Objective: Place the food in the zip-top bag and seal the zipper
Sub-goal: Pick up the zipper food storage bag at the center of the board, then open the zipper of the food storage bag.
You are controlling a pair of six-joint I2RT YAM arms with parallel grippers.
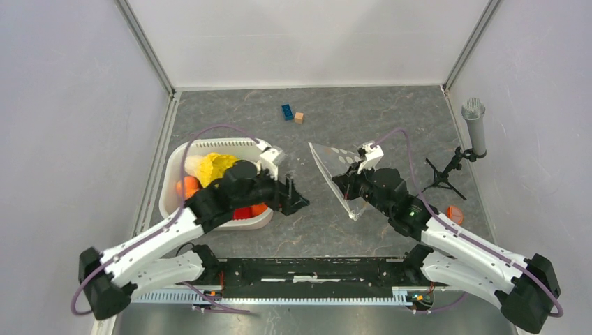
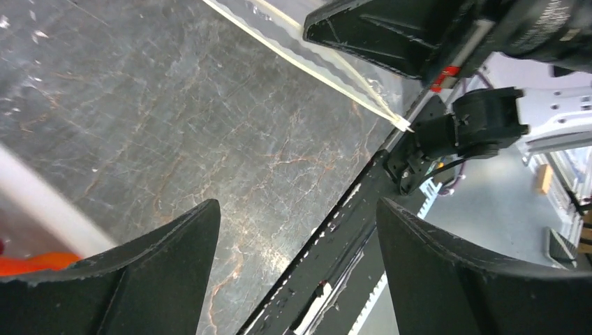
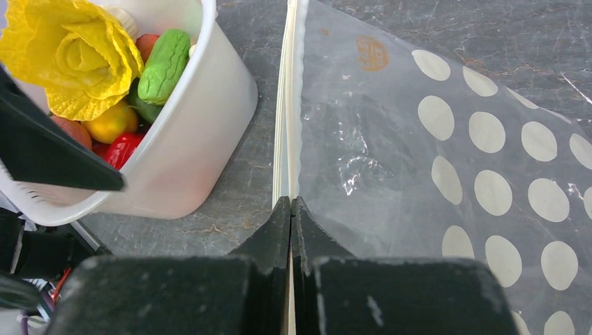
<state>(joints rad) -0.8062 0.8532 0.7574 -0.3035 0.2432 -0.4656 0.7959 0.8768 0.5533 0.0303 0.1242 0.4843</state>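
Note:
The zip-top bag (image 1: 336, 166), clear with white dots, is held up off the table in the middle right. My right gripper (image 1: 349, 183) is shut on its mouth edge; in the right wrist view the zipper (image 3: 285, 105) runs straight up from my pinched fingertips (image 3: 290, 202). The food sits in a white basket (image 1: 183, 202): a crinkled yellow piece (image 3: 73, 59), a green piece (image 3: 164, 66), a red pepper (image 3: 124, 148) and orange pieces. My left gripper (image 1: 297, 195) is open and empty, between the basket and the bag. The bag's corner (image 2: 401, 124) shows in the left wrist view.
A blue toy brick (image 1: 287, 112) and a small wooden cube (image 1: 299, 117) lie at the back middle. A microphone on a small stand (image 1: 475, 129) is at the right edge, with an orange piece (image 1: 454, 213) on the table near it.

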